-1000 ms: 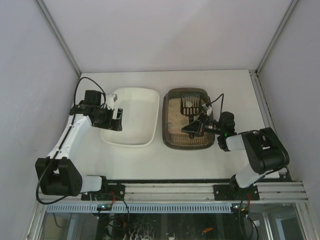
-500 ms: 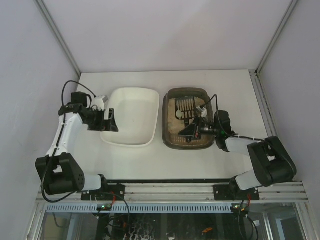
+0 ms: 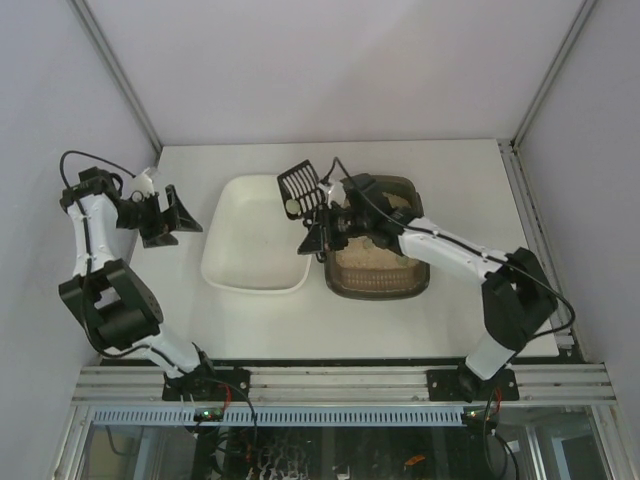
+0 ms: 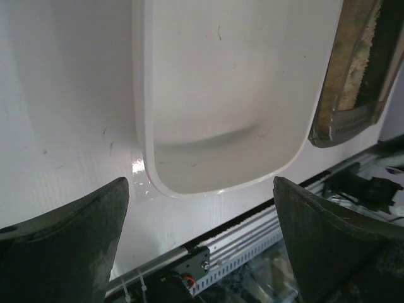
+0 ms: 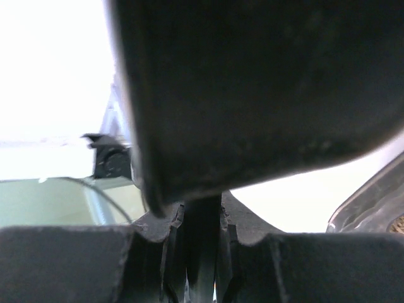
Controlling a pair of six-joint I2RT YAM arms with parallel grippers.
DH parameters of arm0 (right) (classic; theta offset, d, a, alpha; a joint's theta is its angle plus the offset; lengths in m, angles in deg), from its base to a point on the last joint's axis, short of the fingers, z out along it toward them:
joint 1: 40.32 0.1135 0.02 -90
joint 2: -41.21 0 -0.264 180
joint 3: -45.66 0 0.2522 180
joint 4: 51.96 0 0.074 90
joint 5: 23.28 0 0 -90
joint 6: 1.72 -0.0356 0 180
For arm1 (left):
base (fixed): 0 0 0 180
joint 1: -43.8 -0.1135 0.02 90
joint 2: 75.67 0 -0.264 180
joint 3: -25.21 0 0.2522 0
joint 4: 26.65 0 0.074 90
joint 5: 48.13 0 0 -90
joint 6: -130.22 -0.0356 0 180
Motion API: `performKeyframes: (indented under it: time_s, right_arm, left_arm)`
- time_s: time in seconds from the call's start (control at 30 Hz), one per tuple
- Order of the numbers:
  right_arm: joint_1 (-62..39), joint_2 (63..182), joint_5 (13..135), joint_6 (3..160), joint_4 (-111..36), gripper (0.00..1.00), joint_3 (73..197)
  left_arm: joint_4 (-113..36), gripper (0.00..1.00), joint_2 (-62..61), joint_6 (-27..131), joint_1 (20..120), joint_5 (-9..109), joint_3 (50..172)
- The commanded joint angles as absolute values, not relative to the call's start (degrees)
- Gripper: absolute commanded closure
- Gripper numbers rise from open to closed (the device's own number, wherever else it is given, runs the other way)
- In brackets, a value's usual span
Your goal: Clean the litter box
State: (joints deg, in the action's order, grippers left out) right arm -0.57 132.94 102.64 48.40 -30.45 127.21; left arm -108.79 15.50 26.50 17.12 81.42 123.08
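right arm (image 3: 445,243) across litter box (image 3: 378,280), scoop (image 3: 298,181) over far corner of white tray (image 3: 216,266), table (image 3: 430,157) beyond open

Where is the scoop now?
In the top view, the right gripper holds the scoop above the white tray's right rim, just left of the litter box.

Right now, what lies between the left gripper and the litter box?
Between the left gripper and the litter box lies the white tray, with a bare strip of table on its left. Both the top view and the left wrist view show this.

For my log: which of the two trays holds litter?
The dark litter box, right of the white tray; the white one holds no litter.
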Motion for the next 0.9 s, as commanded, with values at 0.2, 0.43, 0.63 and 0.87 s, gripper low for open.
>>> performKeyframes:
  time_s: [0.2,0.43,0.63,0.87]
  right_arm:
    - [11.31,147.94,63.03,68.26,8.98,1.0,151.11]
    - [16.45,152.94,48.47,72.27,15.53,1.0,158.14]
    - [16.85,151.7,47.08,72.62,14.83,1.0,158.55]
    - [17.23,150.58,46.49,73.84,15.21,1.0,159.01]
  left_arm:
    - [-99.26,0.0,10.87,36.28,15.69,65.37,118.11]
    - [-95.57,0.0,8.55,37.74,16.11,53.14,116.74]
    - [-93.67,0.0,7.12,38.29,19.49,47.26,114.66]
    - [-91.82,0.0,4.95,38.94,25.83,42.9,113.74]
